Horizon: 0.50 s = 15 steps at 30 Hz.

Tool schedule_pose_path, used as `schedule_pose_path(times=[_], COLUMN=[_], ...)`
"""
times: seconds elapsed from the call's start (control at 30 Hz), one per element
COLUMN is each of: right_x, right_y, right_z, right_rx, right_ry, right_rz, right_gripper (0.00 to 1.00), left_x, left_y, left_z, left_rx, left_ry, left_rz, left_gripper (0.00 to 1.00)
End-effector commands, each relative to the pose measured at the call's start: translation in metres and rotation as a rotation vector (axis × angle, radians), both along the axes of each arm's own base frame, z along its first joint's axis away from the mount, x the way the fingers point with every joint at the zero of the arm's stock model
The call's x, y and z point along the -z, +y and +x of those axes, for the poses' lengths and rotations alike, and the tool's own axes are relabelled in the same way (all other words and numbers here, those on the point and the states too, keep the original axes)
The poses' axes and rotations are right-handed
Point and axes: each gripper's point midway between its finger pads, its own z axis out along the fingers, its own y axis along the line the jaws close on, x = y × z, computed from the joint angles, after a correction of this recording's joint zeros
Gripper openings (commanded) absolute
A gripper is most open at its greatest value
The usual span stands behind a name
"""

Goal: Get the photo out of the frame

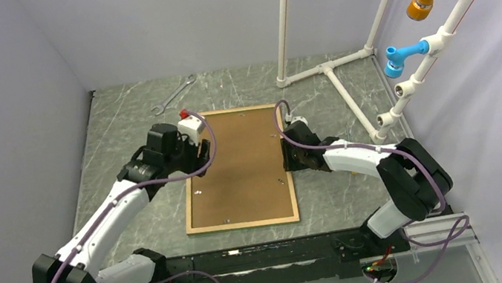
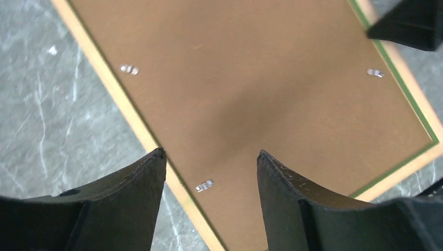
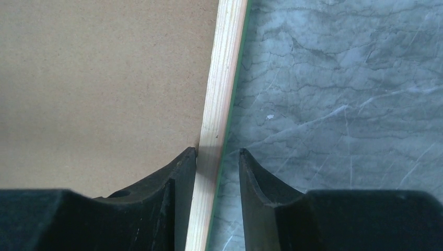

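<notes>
Bracketing the frame [image 3: 218, 78] rail at centre picture, my right end effector [image 3: 218, 150] sits unclenched; I'd clamp first, then my released left end effector [image 2: 210, 152] should turn the lower-centre tab [image 2: 204, 185].

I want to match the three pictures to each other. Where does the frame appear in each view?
Top external: the frame lies flat in the middle, back side up.
Left wrist: its wooden rail runs diagonally from upper left to bottom centre.
Right wrist: its rail runs top to bottom at centre, between the fingertips of the right gripper.
Shared landmark: the brown backing board, visible in all three.
</notes>
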Motion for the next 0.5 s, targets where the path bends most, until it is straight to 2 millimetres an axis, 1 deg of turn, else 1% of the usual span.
schedule_pose_path(times=[0.0, 0.07, 0.13, 0.2, 0.33, 0.37, 0.4, 0.47], right_x=[-0.001, 0.001, 0.0, -0.01, -0.04, -0.048, -0.055, -0.065], right_y=[0.003, 0.006, 0.007, 0.009, 0.02, 0.022, 0.024, 0.026], right_z=[0.011, 0.009, 0.009, 0.008, 0.001, 0.0, -0.002, -0.003], right_rx=[0.038, 0.039, 0.051, 0.064, 0.044, 0.041, 0.037, 0.037], right_ry=[-0.028, -0.011, 0.001, 0.001, -0.007, -0.011, -0.012, -0.018], right_rz=[-0.013, -0.007, -0.01, 0.003, 0.093, 0.11, 0.128, 0.155], right_gripper=[0.36, 0.29, 0.16, 0.0, 0.0, 0.0, 0.0, 0.0], left_x=[-0.016, -0.025, -0.035, -0.039, -0.035, -0.026, -0.021, -0.011], left_y=[-0.015, -0.027, -0.043, -0.061, -0.1, -0.107, -0.119, -0.132], left_z=[-0.005, -0.013, -0.025, -0.041, -0.075, -0.083, -0.097, -0.109], left_rx=[0.08, 0.11, 0.141, 0.144, 0.17, 0.161, 0.185, 0.168], left_ry=[-0.131, -0.144, -0.149, -0.119, -0.09, -0.086, -0.087, -0.092], left_rz=[0.023, -0.005, -0.037, -0.109, -0.251, -0.256, -0.266, -0.253], left_gripper=[0.67, 0.69, 0.7, 0.68, 0.65, 0.66, 0.66, 0.67])
